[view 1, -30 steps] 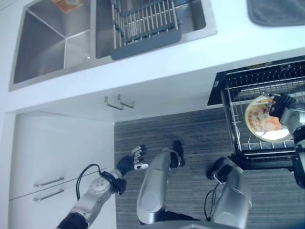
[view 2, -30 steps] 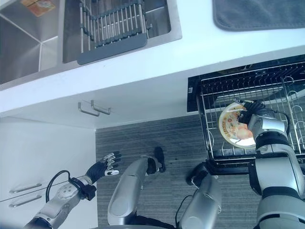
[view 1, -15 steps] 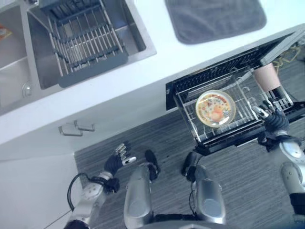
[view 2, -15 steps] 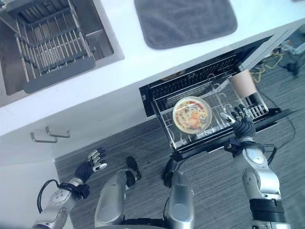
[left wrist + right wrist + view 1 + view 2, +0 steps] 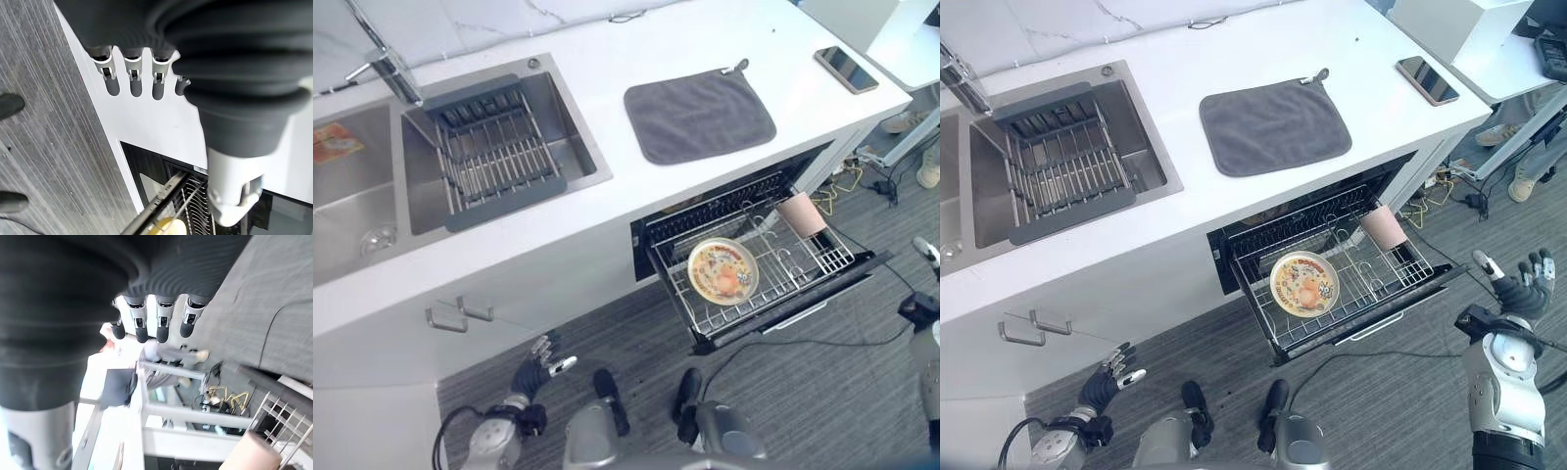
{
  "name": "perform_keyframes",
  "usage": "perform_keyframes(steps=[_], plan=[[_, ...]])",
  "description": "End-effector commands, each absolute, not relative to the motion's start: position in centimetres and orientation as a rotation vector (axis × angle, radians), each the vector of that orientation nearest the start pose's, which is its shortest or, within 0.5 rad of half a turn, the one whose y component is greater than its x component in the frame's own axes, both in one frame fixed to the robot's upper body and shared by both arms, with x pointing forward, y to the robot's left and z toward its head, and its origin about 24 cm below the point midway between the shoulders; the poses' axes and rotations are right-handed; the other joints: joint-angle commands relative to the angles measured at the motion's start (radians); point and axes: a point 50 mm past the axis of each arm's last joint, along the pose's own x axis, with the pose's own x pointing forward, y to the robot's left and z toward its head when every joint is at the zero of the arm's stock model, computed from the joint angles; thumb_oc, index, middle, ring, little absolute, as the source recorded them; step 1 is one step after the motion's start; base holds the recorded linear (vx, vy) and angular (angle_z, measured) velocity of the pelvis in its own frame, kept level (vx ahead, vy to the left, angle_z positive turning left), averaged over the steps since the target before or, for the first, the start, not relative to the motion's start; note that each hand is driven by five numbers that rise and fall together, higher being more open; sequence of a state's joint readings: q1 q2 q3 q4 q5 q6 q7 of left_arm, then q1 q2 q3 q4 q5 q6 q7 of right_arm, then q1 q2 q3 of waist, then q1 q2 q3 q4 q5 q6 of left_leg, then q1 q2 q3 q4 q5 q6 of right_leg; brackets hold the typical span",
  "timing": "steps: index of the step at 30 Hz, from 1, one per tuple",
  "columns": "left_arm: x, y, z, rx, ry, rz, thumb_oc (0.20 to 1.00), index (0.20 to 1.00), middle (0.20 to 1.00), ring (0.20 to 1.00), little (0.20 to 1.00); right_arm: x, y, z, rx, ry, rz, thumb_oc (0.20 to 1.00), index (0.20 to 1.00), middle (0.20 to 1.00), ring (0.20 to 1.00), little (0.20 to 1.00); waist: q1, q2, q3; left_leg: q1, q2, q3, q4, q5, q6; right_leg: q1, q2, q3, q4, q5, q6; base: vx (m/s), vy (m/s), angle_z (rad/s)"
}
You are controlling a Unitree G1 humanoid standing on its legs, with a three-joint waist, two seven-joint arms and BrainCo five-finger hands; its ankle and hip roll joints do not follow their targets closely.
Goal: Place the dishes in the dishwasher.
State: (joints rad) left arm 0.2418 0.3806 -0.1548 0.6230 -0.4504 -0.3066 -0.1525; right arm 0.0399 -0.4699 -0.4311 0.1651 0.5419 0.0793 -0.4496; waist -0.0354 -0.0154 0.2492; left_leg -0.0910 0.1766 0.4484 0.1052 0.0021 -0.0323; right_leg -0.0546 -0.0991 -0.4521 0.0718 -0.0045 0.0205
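A round plate (image 5: 723, 271) with an orange picture lies flat in the pulled-out dishwasher rack (image 5: 759, 304) under the counter. A pink cup (image 5: 801, 213) stands at the rack's back right corner. My right hand (image 5: 1518, 290) hangs open over the floor, to the right of the rack and well apart from it, holding nothing. My left hand (image 5: 537, 370) is open low by the cabinet front, far left of the dishwasher, also with nothing in it. The left wrist view catches the rack's edge (image 5: 168, 205) and a sliver of the plate.
A grey cloth (image 5: 699, 115) lies on the white counter above the dishwasher. A double sink with a dark drying rack (image 5: 494, 152) is to the left. A phone (image 5: 847, 70) rests at the counter's right end. A person's legs (image 5: 1528, 162) show at the far right.
The camera has pulled back and up, so the whole counter shows. My right hand has drawn away from the rack to the right. The plate stays in the rack.
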Motion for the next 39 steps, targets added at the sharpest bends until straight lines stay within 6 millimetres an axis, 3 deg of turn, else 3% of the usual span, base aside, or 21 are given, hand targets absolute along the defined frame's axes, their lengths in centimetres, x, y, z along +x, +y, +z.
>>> perform_keyframes(steps=[1,2,3,8,10,14,18,23,28,29,31,33,34,35,36,39], plan=[[14.7,24.7,-8.1,0.011,0.475,0.009,1.0,1.0,1.0,1.0,1.0,20.3,-37.6,9.3,0.119,-0.111,-0.976,0.555,0.555,0.555,0.555,0.555,0.021,0.004,0.024,0.071,0.07,-0.026,-0.064,0.007,-0.086,0.022,-0.167,0.021,0.061,-0.044,0.145,0.09,-0.06,0.04],[14.7,24.6,-8.2,0.01,0.479,0.014,1.0,1.0,1.0,1.0,1.0,20.2,-37.7,9.1,0.108,-0.114,-1.002,0.307,0.307,0.307,0.307,0.307,0.022,0.004,0.021,0.072,0.071,-0.027,-0.061,0.005,-0.087,0.026,-0.167,0.019,0.062,-0.046,0.144,0.07,-0.04,0.0],[14.9,24.5,-8.2,0.008,0.485,0.014,1.0,1.0,1.0,1.0,1.0,20.1,-37.8,8.3,0.104,-0.095,-1.025,0.2,0.2,0.2,0.2,0.2,0.027,0.007,0.017,0.075,0.073,-0.028,-0.055,0.002,-0.089,0.032,-0.166,0.016,0.064,-0.048,0.142,0.09,-0.049,-0.01],[14.2,24.4,-9.0,0.02,0.532,0.012,1.0,1.0,1.0,1.0,1.0,18.8,-38.0,2.7,0.242,0.109,-1.064,0.2,0.2,0.2,0.2,0.2,0.046,0.006,0.004,0.086,0.061,-0.048,-0.048,-0.009,-0.082,0.052,-0.156,0.01,0.066,-0.06,0.132,0.11,-0.056,0.09],[13.8,24.6,-9.4,0.037,0.559,0.006,1.0,1.0,1.0,1.0,1.0,17.7,-38.0,0.2,0.353,0.19,-1.065,0.2,0.2,0.2,0.2,0.2,0.055,0.004,0.0,0.083,0.058,-0.059,-0.027,-0.022,-0.077,0.057,-0.146,0.007,0.1,-0.093,0.115,0.16,-0.048,0.2],[13.8,25.5,-9.3,0.072,0.582,-0.015,1.0,1.0,1.0,1.0,1.0,17.1,-37.6,-2.4,0.497,0.278,-1.023,0.2,0.2,0.2,0.2,0.2,0.071,0.003,0.018,0.04,0.051,-0.091,0.097,-0.074,-0.061,0.022,-0.136,0.01,0.251,-0.178,0.07,0.11,-0.029,0.14],[16.3,26.7,-7.8,0.087,0.521,-0.002,1.0,1.0,1.0,1.0,1.0,16.8,-39.7,-2.8,0.58,0.291,-1.083,0.2,0.2,0.2,0.2,0.2,0.09,0.006,0.086,-0.083,0.065,-0.115,0.27,-0.143,-0.063,-0.089,-0.168,0.007,0.424,-0.235,0.038,-0.08,-0.058,0.24],[17.7,26.3,-7.1,0.097,0.475,-0.035,1.0,1.0,1.0,1.0,1.0,15.2,-41.5,-3.6,0.773,0.265,-1.238,0.2,0.2,0.2,0.2,0.2,0.113,0.03,0.137,-0.207,0.079,-0.134,0.374,-0.159,-0.047,-0.217,-0.212,0.005,0.562,-0.257,0.019,-0.16,-0.004,0.21],[18.0,26.0,-6.9,0.094,0.467,-0.038,1.0,1.0,1.0,1.0,1.0,13.7,-41.0,-5.5,0.907,0.35,-1.334,0.2,0.2,0.2,0.2,0.2,0.125,0.05,0.15,-0.253,0.084,-0.145,0.402,-0.141,-0.052,-0.262,-0.228,0.009,0.605,-0.265,0.025,-0.07,0.02,0.08],[18.1,25.9,-6.9,0.095,0.467,-0.042,1.0,1.0,1.0,1.0,1.0,13.4,-40.7,-6.0,0.923,0.398,-1.338,0.2,0.2,0.2,0.2,0.2,0.127,0.054,0.15,-0.253,0.081,-0.158,0.413,-0.158,-0.063,-0.264,-0.231,0.024,0.622,-0.284,0.038,-0.05,0.019,0.07],[18.4,25.8,-6.6,0.089,0.46,-0.05,1.0,1.0,1.0,1.0,1.0,13.5,-40.4,-6.2,0.928,0.433,-1.328,0.2,0.2,0.2,0.2,0.2,0.132,0.06,0.155,-0.261,0.086,-0.145,0.416,-0.138,-0.054,-0.272,-0.237,0.009,0.623,-0.27,0.028,-0.06,0.003,-0.05],[18.9,25.7,-6.2,0.085,0.453,-0.056,1.0,1.0,1.0,1.0,1.0,14.7,-40.2,-5.8,0.915,0.448,-1.26,0.2,0.2,0.2,0.2,0.2,0.139,0.068,0.158,-0.258,0.085,-0.155,0.432,-0.152,-0.065,-0.266,-0.241,0.018,0.633,-0.286,0.04,0.0,-0.01,0.03],[19.0,25.7,-6.0,0.088,0.451,-0.061,1.0,1.0,1.0,1.0,1.0,15.5,-40.1,-5.6,0.908,0.445,-1.214,0.2,0.2,0.2,0.2,0.2,0.142,0.072,0.162,-0.268,0.089,-0.145,0.432,-0.131,-0.056,-0.275,-0.246,0.005,0.632,-0.27,0.029,-0.05,0.0,0.01],[19.0,25.6,-5.9,0.093,0.45,-0.072,1.0,1.0,1.0,1.0,1.0,16.8,-40.2,-4.8,0.884,0.434,-1.157,0.2,0.2,0.2,0.2,0.2,0.148,0.076,0.164,-0.271,0.092,-0.141,0.43,-0.127,-0.058,-0.279,-0.256,0.002,0.63,-0.265,0.032,-0.05,0.008,-0.1],[19.0,25.6,-5.9,0.095,0.449,-0.076,1.0,1.0,1.0,1.0,1.0,17.3,-40.3,-4.4,0.873,0.433,-1.128,0.2,0.2,0.2,0.2,0.2,0.15,0.077,0.164,-0.267,0.089,-0.152,0.44,-0.148,-0.068,-0.278,-0.259,0.014,0.639,-0.281,0.046,-0.01,0.016,-0.24],[19.4,25.5,-5.4,0.094,0.431,-0.08,1.0,1.0,1.0,1.0,1.0,19.1,-41.3,-2.2,0.784,0.391,-1.038,0.2,0.2,0.2,0.2,0.2,0.161,0.087,0.17,-0.277,0.093,-0.151,0.448,-0.145,-0.068,-0.289,-0.268,0.013,0.652,-0.283,0.048,-0.03,0.011,0.03]])
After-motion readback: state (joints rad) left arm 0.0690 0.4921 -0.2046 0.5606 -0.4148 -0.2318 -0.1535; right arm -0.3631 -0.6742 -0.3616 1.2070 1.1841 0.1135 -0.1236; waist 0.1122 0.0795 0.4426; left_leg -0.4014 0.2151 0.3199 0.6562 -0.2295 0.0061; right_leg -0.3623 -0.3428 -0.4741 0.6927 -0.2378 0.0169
